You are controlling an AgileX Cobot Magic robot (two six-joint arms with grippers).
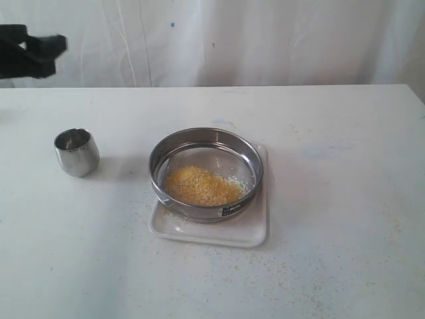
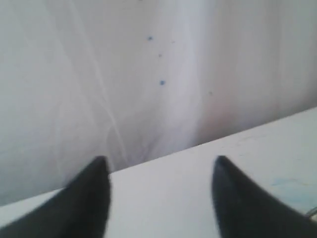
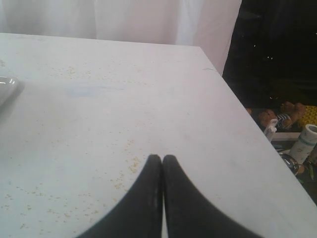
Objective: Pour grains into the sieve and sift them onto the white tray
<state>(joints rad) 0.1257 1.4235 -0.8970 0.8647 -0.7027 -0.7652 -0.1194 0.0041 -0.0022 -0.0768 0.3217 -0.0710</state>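
The sieve (image 1: 206,143), a wide steel ring with a small dark label, sits on the white tray (image 1: 219,231) in the middle of the table. A yellow heap of grains (image 1: 201,186) lies on its mesh, toward the front. My left gripper (image 1: 53,53) hangs raised at the far left back, well away from the sieve. In its wrist view the left gripper (image 2: 161,161) is open, with only bare table between its fingers. The right gripper (image 3: 162,158) is shut on nothing, raised over the table. It is out of the exterior view. One tray corner (image 3: 7,89) shows in the right wrist view.
A small rounded steel cup (image 1: 76,151) stands upright left of the tray. Stray granules (image 3: 124,171) speckle the table around the tray and under the right gripper. The table's edge (image 3: 237,106) drops off beside the right gripper. A white curtain (image 1: 265,40) hangs behind.
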